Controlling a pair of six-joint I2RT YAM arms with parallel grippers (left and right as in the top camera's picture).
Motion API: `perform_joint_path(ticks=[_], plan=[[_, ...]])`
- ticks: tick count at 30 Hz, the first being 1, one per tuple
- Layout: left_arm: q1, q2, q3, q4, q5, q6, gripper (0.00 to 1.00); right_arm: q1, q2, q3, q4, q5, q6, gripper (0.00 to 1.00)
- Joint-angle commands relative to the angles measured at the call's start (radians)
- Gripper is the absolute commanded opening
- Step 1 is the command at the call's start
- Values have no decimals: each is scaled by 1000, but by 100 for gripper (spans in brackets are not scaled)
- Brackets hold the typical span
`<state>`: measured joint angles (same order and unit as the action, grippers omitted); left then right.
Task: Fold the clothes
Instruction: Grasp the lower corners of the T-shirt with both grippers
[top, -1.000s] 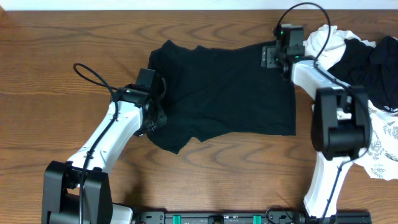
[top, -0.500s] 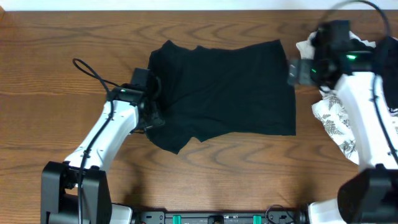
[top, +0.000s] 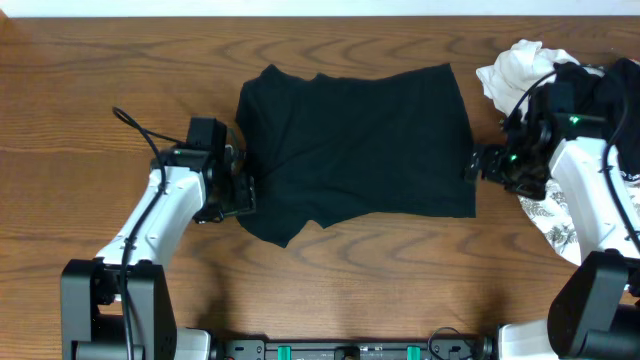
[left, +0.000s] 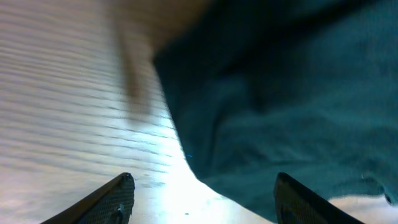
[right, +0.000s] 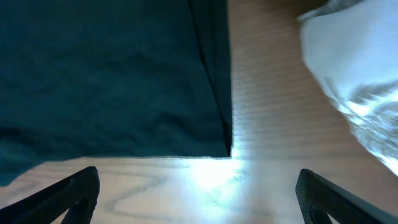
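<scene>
A black shirt (top: 360, 140) lies spread flat on the wooden table (top: 90, 90), near the middle of it, its neck toward the left and its straight hem toward the right. The left gripper (top: 240, 186) sits at the shirt's left edge, low over the cloth by the lower sleeve; in the left wrist view its fingers (left: 115, 198) stand wide apart, with the shirt's edge and bare wood under the gap between them. The right gripper (top: 473, 165) is just off the shirt's right edge, close to the lower right corner; in the right wrist view its jaws are also spread wide, the shirt's corner and bare wood lying between them. To the right of the shirt is a heap of other clothes (top: 610, 95), with a white cloth (right: 348, 68) at the side nearest the shirt but apart from it
</scene>
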<state>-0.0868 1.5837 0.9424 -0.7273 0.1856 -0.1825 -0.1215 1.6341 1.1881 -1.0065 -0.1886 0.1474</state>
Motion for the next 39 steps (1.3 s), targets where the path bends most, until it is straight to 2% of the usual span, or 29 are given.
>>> perform_joint_path(ticks=[1,6,17,32,39], plan=[[3,-2,-68,60,103,60,72,0,1,-72,54,-60,-42,99],[3,-2,-146,168,189,107,72,2,1,-154,131,-152,-96,97],[3,-2,-174,175,228,95,72,8,1,-238,208,-164,-95,94],[3,-2,-174,91,231,-50,73,11,1,-260,237,-163,-80,88],[2,-2,-178,117,230,-78,75,11,1,-260,240,-164,-73,88]])
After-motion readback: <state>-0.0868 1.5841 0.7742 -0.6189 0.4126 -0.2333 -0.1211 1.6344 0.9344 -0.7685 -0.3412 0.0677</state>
